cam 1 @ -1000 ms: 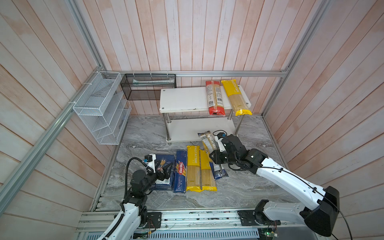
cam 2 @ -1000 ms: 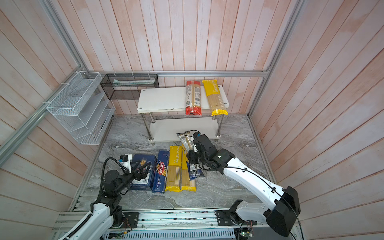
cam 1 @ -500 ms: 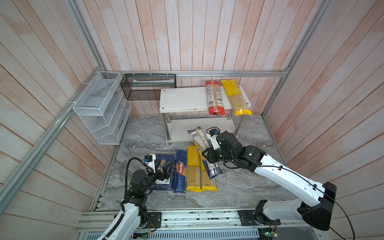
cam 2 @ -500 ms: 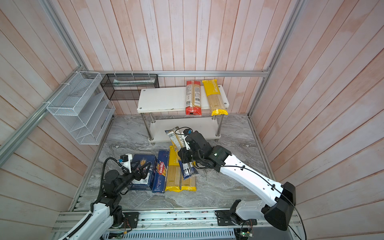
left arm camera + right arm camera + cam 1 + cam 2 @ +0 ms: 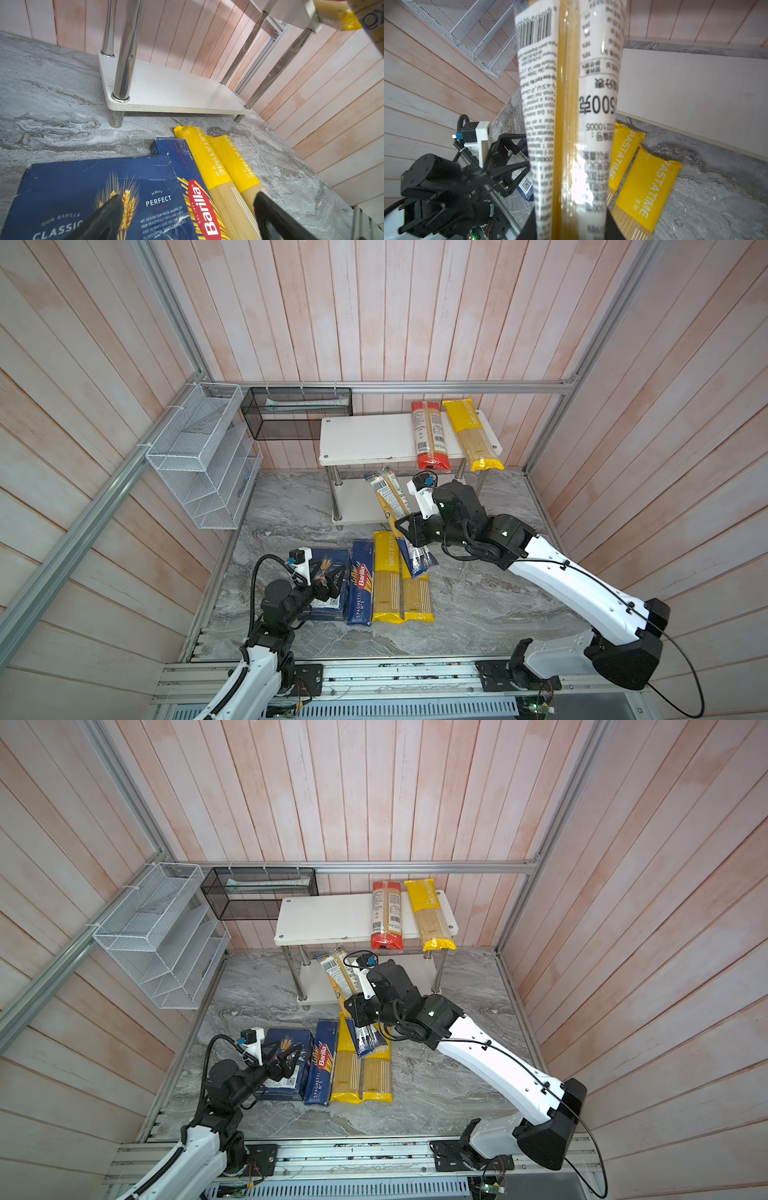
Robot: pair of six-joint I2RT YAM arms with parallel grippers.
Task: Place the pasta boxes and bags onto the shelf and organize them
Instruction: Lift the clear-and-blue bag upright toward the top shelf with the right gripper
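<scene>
My right gripper (image 5: pixel 409 533) is shut on the dark blue and clear bag (image 5: pixel 388 497), which hangs tilted in front of the shelf (image 5: pixel 365 439), its white label filling the right wrist view (image 5: pixel 569 104). A red bag (image 5: pixel 430 435) and a yellow bag (image 5: pixel 473 433) lie on the shelf's top board. On the floor lie the wide blue box (image 5: pixel 334 610), the narrow spaghetti box (image 5: pixel 360 583) and two yellow bags (image 5: pixel 387 580). My left gripper (image 5: pixel 330 578) hovers open over the wide box (image 5: pixel 83 187), holding nothing.
A white wire rack (image 5: pixel 203 456) hangs on the left wall and a black mesh basket (image 5: pixel 297 412) on the back wall beside the shelf. The shelf's lower board (image 5: pixel 166 89) is bare. Wooden walls close in on three sides, and an aluminium rail (image 5: pixel 374 680) runs along the front.
My right gripper has carried the blue and clear bag leftward, and its upper end has risen nearer the shelf. The left arm has stayed still.
</scene>
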